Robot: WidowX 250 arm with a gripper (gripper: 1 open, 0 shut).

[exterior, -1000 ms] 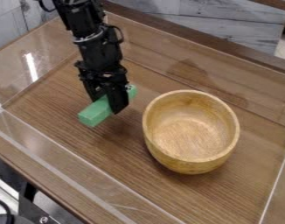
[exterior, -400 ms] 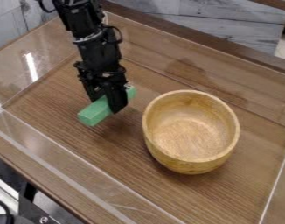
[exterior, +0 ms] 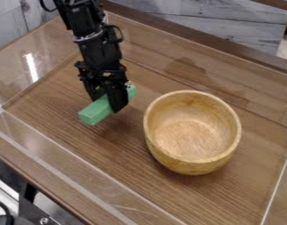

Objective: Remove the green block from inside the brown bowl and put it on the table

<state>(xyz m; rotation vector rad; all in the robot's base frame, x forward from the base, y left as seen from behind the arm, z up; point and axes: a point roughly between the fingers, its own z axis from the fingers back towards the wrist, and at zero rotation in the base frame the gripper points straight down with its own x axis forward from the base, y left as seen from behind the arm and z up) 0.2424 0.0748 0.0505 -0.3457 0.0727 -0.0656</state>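
The green block (exterior: 97, 112) is outside the brown bowl (exterior: 193, 131), just left of it, low over the table (exterior: 63, 163) or resting on it. My gripper (exterior: 109, 102) comes down from above with its black fingers shut on the block's upper right end. The bowl sits right of the gripper and holds nothing. Whether the block's lower end touches the tabletop I cannot tell.
Low clear acrylic walls (exterior: 63, 176) run along the table's edges, one close to the front left. A grey-white wall stands behind the table at the top right.
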